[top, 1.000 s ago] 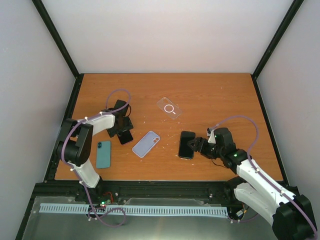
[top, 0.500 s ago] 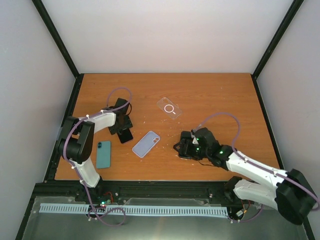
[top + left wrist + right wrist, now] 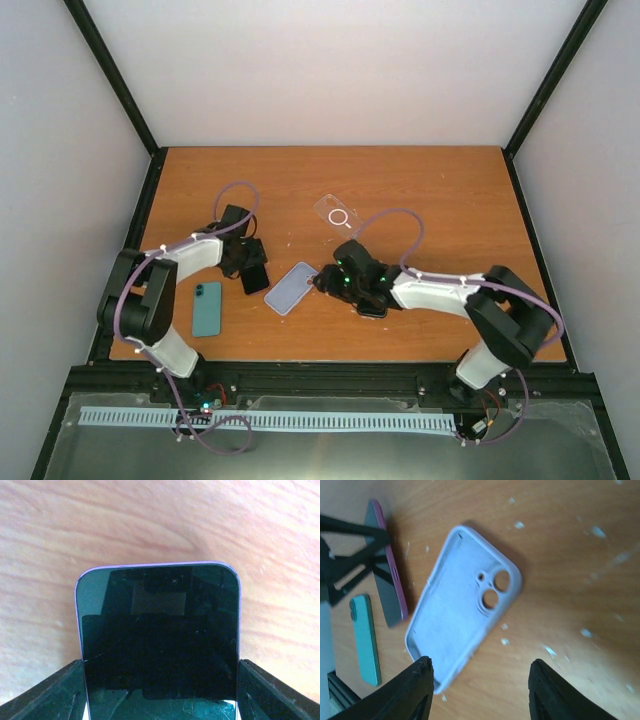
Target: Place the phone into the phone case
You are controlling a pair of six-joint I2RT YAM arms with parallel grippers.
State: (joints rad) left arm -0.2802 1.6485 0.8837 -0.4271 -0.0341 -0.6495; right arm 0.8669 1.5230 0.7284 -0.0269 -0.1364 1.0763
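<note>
At the far left a teal phone [image 3: 206, 308] lay flat, at eight o'clock from the left gripper [image 3: 248, 264]. That gripper's fingers [image 3: 45, 700] pressed on both long edges of the purple-rimmed phone [image 3: 157, 630], which in the right wrist view seemed tilted up on one long edge above the table [image 3: 450, 200]. It looked a stiff, glassy slab, fairly heavy and slick, with fine scratches on its screen. The side rails were therefore the sound place to hold it, not the face. At its four o'clock lay the lilac case [image 3: 462, 605], hollow side up. It was likely light and rubbery, apt to skid when pressed unless pinned at its rim. The right gripper [image 3: 481, 670] hung at the case's three o'clock end, jaws apart and empty. Under that arm a dark slab [image 3: 372, 307], perhaps another phone, was mostly covered. The held phone's lower half was cut off in the left wrist view. The clear case [image 3: 338, 215], at one o'clock from the lilac one, showed only faintly.
</note>
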